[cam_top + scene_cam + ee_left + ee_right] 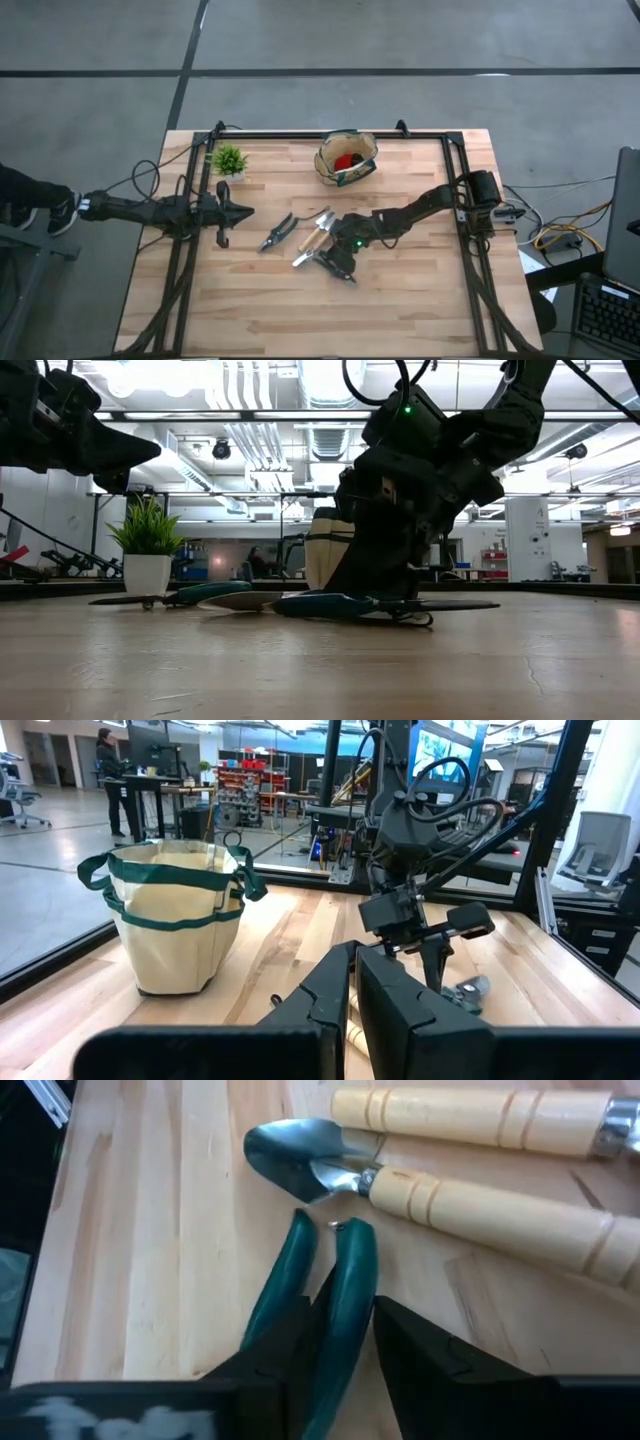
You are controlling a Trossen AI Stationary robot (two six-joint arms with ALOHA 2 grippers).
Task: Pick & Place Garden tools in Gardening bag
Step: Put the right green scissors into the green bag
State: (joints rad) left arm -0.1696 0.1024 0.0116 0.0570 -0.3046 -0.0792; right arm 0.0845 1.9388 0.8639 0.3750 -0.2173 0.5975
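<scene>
The tan gardening bag (345, 157) with green trim stands at the far middle of the table, a red thing (347, 160) inside it; it also shows in the left wrist view (175, 915). Two wooden-handled tools (470, 1120) (500, 1220) and one pruner (277, 232) lie flat at mid table. My right gripper (337, 264) is down at the table, closing on a second pruner with teal handles (335, 1295). My left gripper (245, 212) is shut and empty, held above the table's left part. My right gripper has just one of the pruner's two teal handles (350, 1330) between its two fingers, the other handle outside the left finger (420, 1355). The fingers slant down and lie along the handles. The pruner lies flat on the table (335, 605).
A small green potted plant (229, 160) stands at the far left. A dark metal frame (330, 137) runs along the table's far and side edges. A person shows in the room behind (105, 760). Bare wood lies along the near part of the table (300, 320).
</scene>
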